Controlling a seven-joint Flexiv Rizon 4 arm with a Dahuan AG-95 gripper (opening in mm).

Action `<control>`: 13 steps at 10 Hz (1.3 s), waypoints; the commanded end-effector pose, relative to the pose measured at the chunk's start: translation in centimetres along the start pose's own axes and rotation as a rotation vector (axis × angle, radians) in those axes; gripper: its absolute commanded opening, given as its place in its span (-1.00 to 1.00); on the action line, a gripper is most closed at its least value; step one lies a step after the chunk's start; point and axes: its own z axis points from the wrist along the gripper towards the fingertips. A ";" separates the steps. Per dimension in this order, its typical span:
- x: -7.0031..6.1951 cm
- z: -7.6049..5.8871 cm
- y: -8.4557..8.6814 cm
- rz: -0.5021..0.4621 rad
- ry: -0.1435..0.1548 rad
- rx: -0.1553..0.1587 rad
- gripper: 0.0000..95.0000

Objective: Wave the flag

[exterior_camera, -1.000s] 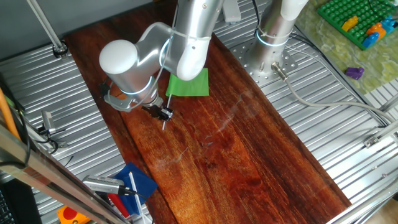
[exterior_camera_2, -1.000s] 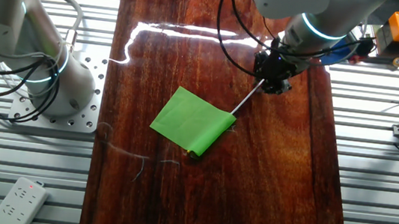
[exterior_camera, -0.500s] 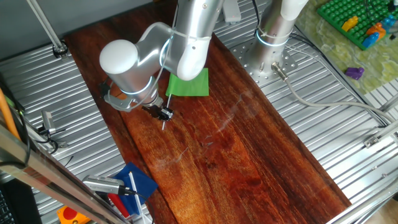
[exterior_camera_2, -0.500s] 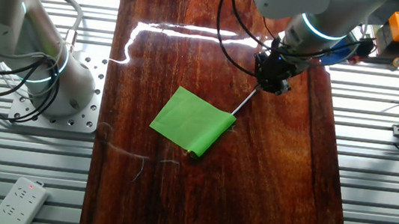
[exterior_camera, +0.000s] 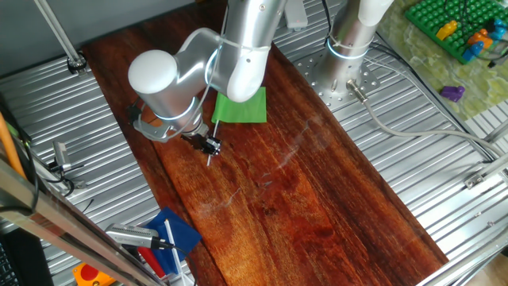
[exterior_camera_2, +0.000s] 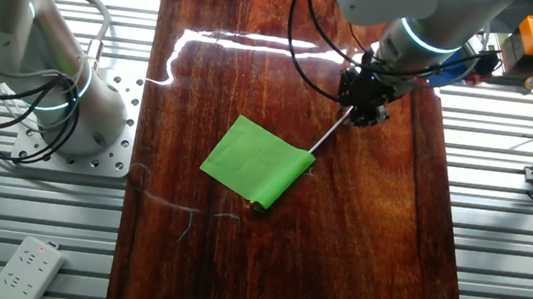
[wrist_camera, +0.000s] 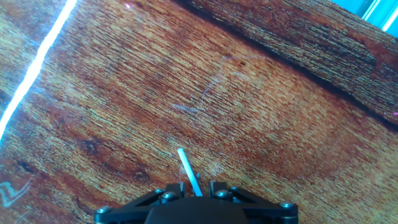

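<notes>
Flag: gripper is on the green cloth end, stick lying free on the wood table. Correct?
Not quite. The gripper is on the far end of the white stick, not the cloth. The other fixed view shows the green cloth of the flag lying flat on the wood table, away from the fingers.

Flags: 1 green flag [exterior_camera_2: 257, 163] is lying on the wooden table [exterior_camera_2: 377, 243].
Grippers: 1 gripper [exterior_camera_2: 365, 101] is showing.
Robot bases: 1 second arm base [exterior_camera_2: 49, 74] is standing beside the table.
Power strips: 1 white power strip [exterior_camera_2: 24, 268] is lying nearby.
Brick plates: 1 green brick plate [exterior_camera: 456, 28] is sitting aside.
</notes>
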 end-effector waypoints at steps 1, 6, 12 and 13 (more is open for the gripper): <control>0.0 0.1 0.0 0.006 -0.001 0.002 -0.60; -0.1 0.5 0.1 0.022 -0.011 0.010 -0.60; -0.1 0.5 0.1 0.033 -0.029 0.029 -1.00; -0.1 0.3 0.0 0.039 -0.032 0.017 -1.00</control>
